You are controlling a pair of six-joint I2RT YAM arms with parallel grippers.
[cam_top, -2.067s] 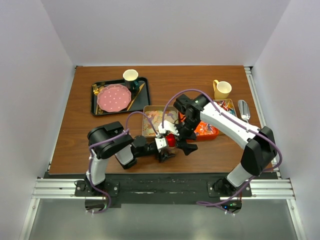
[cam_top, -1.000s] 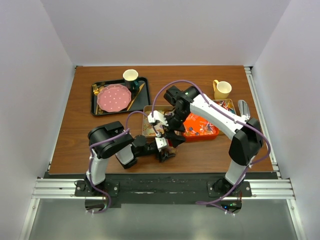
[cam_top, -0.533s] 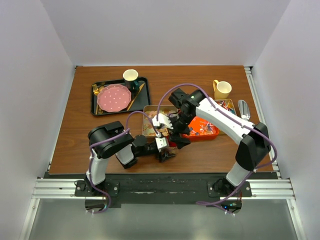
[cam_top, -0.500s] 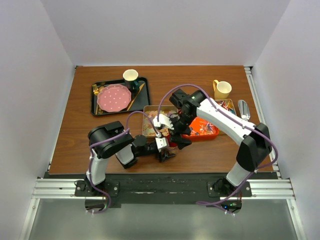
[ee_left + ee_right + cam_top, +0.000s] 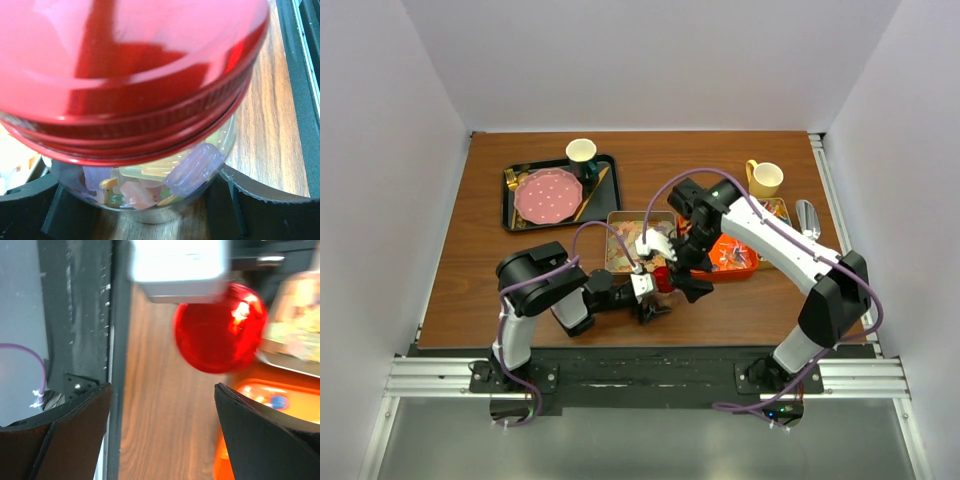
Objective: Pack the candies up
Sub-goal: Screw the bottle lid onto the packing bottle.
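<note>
The left arm lies folded low by the near edge of the counter (image 5: 470,290), forearm reaching right, and the left gripper (image 5: 650,295) clamps a jar (image 5: 150,190) between its fingers (image 5: 270,210) — a firm hold. The right arm arches over from its base and bends back down, the right gripper (image 5: 686,281) hanging just beside the left one, fingers (image 5: 65,435) spread wide around nothing.

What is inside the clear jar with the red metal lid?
Pale pastel candies, purple, pink and yellow, show through the clear jar. The red metal lid covers the top, so the fill level is hidden.
</note>
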